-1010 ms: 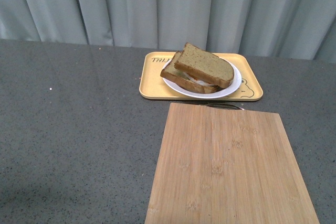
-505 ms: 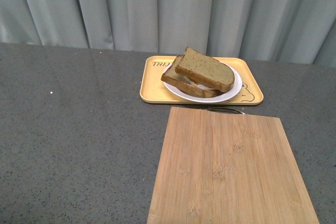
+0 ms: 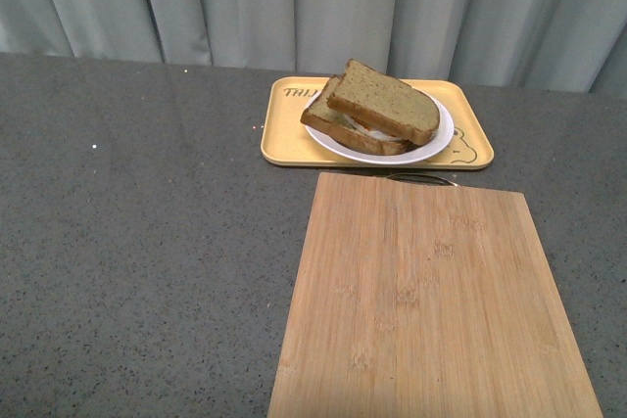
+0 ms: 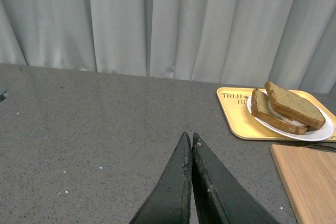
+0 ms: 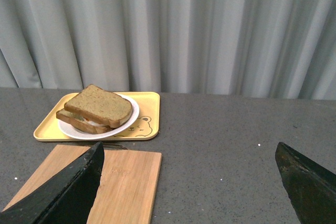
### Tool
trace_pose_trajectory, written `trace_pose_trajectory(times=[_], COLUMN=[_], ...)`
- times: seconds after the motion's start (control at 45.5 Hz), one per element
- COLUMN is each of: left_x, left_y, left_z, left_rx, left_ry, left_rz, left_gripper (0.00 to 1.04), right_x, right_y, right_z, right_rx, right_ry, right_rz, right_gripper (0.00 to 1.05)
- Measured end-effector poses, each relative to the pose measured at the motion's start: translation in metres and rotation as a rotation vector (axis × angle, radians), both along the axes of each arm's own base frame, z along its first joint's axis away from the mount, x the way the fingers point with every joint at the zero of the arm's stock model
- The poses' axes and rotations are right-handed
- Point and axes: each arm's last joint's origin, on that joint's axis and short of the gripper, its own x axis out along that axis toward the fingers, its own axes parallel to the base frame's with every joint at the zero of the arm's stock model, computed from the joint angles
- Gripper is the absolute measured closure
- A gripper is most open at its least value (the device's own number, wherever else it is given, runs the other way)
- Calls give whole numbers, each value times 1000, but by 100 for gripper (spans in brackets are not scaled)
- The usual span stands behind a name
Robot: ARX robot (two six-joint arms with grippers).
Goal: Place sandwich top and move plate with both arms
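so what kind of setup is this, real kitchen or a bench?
Likely a staged lab bench: plain grey speckled tabletop, pale pleated curtain backdrop, and a bamboo cutting board by a yellow rectangular tray. No kitchen fixtures visible.

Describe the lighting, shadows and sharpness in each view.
Front view: soft, even light, sharp, faint sheen on the board. Left wrist view: the shut left gripper looks soft up close; the sandwich top is clear. Right wrist view: the open right gripper's fingers are dark silhouettes; the plate is evenly lit.
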Motion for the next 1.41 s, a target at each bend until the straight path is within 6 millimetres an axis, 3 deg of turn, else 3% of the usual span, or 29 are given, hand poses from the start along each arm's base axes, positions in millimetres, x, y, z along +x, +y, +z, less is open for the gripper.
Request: trace_pose_trajectory(times=[0.901, 1.076, 1.406], left_x=[-27, -27, -27], left_y=[0, 0, 0], left_z=[-3, -3, -3], left_rx=[0, 0, 0], left_ry=[3, 3, 2], left_rz=[0, 0, 0], left_gripper=[101, 75, 9], right_x=[0, 0, 0], right_y=[0, 0, 0], right_z=[0, 0, 0], right_rx=[0, 0, 0], right_ry=[0, 0, 0], right_rz=[0, 0, 0], right_gripper=[9, 9, 9])
